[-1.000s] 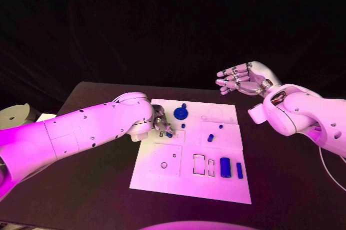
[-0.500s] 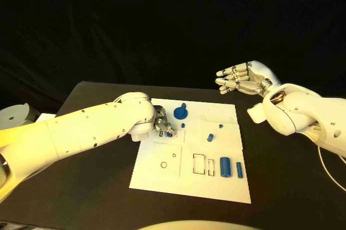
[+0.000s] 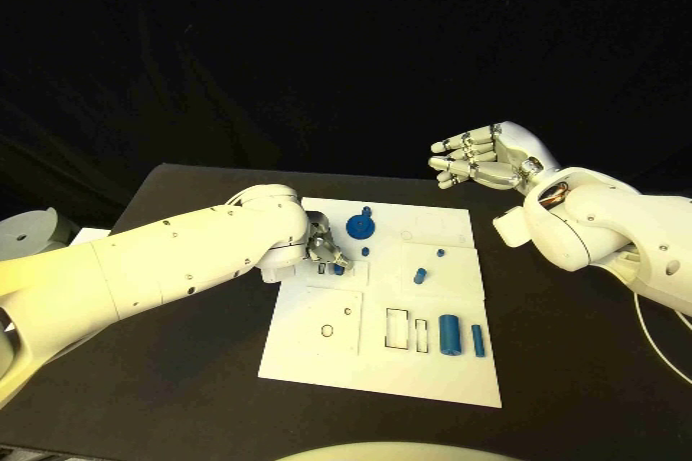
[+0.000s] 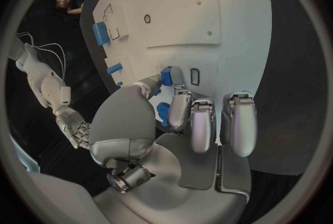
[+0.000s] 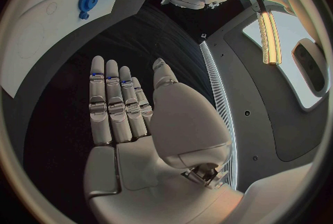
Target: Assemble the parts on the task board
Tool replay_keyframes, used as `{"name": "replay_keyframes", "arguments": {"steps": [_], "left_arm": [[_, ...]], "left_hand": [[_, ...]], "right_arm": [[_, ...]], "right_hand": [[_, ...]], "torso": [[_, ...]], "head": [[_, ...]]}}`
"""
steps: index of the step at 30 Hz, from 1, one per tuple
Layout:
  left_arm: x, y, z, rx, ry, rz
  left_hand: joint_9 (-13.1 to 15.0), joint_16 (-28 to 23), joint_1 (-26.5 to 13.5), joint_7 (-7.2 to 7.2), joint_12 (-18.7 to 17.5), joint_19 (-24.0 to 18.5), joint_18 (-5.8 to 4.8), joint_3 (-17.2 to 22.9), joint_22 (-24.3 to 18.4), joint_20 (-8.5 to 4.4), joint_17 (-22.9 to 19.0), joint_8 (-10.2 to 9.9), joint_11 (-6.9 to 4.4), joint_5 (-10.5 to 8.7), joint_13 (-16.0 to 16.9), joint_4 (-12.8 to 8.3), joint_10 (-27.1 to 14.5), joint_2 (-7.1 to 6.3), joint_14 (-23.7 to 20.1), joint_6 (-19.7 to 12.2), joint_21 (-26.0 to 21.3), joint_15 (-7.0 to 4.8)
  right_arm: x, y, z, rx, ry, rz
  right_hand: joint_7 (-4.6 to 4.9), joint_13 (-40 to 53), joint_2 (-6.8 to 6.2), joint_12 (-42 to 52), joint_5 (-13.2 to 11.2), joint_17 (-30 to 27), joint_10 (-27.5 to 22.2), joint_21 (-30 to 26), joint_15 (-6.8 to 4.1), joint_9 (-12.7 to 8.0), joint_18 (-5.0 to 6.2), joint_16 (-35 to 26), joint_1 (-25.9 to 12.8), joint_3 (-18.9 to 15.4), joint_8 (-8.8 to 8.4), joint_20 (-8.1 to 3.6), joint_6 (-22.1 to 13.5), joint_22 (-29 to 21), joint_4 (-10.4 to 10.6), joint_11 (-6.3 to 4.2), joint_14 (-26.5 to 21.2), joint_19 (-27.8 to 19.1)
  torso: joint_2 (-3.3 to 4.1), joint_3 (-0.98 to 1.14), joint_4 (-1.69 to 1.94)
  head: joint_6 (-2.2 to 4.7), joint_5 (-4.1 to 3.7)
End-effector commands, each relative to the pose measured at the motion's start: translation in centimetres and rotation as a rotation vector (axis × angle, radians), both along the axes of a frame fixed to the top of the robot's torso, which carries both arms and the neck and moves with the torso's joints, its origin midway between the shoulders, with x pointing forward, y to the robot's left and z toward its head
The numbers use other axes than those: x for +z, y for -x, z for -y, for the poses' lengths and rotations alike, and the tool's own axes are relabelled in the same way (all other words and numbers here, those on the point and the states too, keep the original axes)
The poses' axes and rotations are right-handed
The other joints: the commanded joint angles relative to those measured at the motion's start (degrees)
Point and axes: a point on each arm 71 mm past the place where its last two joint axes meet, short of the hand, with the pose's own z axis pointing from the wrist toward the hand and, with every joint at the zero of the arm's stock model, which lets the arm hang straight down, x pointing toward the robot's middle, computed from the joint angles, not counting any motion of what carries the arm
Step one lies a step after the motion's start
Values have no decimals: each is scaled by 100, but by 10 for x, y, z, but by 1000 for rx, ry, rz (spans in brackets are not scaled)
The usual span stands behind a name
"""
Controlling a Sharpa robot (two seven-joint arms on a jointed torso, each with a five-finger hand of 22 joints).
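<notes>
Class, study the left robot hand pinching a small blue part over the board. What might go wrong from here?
1. The left robot hand pinches the small blue part by fingertips only; it may slip or tilt.
2. Its fingers hover close to a neighbouring blue peg on the task board, and might knock it.

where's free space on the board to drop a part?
Near end of the task board, below the slots and the blue cylinder, is bare. Far right corner by the faint circle outline too. Crowded: far left, where the left hand pinches a small blue part beside the blue gear.
</notes>
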Motion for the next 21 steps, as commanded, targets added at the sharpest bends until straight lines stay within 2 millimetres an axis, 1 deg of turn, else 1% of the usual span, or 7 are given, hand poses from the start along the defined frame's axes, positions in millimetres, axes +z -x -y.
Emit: {"name": "replay_keyframes", "arguments": {"steps": [1, 4, 8, 12, 17, 19, 21], "left_arm": [[-10, 5, -3, 10, -62, -52], [-10, 4, -3, 10, -63, -54], [-10, 4, -3, 10, -64, -55], [-10, 4, -4, 14, -62, -52], [-9, 3, -5, 25, -55, -43], [-9, 3, -6, 29, -52, -40], [-8, 4, -8, 34, -48, -35]], "left_hand": [[-25, 18, -113, 12, 39, 499, -89, -128, 1214, -40, 1509, -43, -8, -16, 16, 38, 45, -9, 604, 53, 27, -55], [-46, 18, -180, 14, 43, 504, -93, -290, 1229, -42, 1509, -41, -6, -26, 29, 98, 53, -48, 604, 73, 36, -54], [-88, 18, -214, 11, 42, 506, -94, -632, 1237, -44, 1509, -42, -8, -29, 44, 184, 63, -86, 604, 95, 38, -56], [-116, 18, -240, 7, 38, 508, -95, -906, 1241, -47, 1509, -41, -11, -36, 51, 273, 67, -81, 604, 104, 40, -60], [-159, 18, -250, 2, 19, 507, -94, -1292, 1241, -54, 1509, -34, -17, -44, 49, 428, 66, -2, 604, 108, 37, -66], [-175, 18, -272, 1, 10, 510, -96, -1414, 1247, -55, 1509, -31, -17, -45, 45, 461, 64, 23, 604, 107, 41, -68], [-196, 18, -364, -4, 3, 510, -96, -1602, 1249, -56, 1509, -25, -13, -46, 45, 478, 65, 82, 604, 106, 41, -71]], "right_arm": [[0, 1, -2, 16, -1, -5], [0, 1, -2, 16, -1, -7], [0, 1, -2, 17, -1, -8], [-1, 1, -2, 17, 0, -10], [-1, 0, -1, 16, 1, -14], [-1, 0, -1, 16, 2, -15], [-2, 0, -1, 16, 3, -17]], "right_hand": [[37, -7, 0, -45, 27, -20, -17, -45, -4, -8, 39, -18, -48, -2, -19, 12, -24, -7, -41, 26, -42, 13], [39, -7, 0, -48, 29, -28, -21, -52, -2, -8, 39, -17, -51, -2, -19, 13, -28, -7, -44, 28, -45, 12], [42, -6, 0, -55, 31, -45, -27, -64, 2, -8, 39, -17, -56, -4, -19, 16, -35, -7, -49, 31, -52, 11], [42, -6, 0, -56, 31, -46, -27, -65, 2, -8, 39, -17, -57, -4, -19, 17, -35, -7, -50, 31, -52, 11], [45, -6, 0, -62, 32, -60, -33, -76, 5, -8, 39, -17, -61, -5, -19, 19, -42, -7, -54, 34, -58, 10], [45, -6, 0, -62, 32, -60, -33, -76, 5, -8, 39, -17, -61, -5, -19, 19, -42, -7, -54, 34, -58, 10], [47, -6, 1, -65, 33, -67, -35, -82, 6, -8, 39, -17, -63, -4, -19, 21, -46, -7, -57, 36, -61, 10]], "torso": [[-1, 0, -1], [-3, -5, 3], [-3, -5, 4], [-3, -7, 6], [-2, -12, 10], [-3, -17, 2], [-2, -16, -4]], "head": [[7, -2], [6, -5], [6, -6], [12, -7], [10, -5], [10, -10], [14, -7]]}}
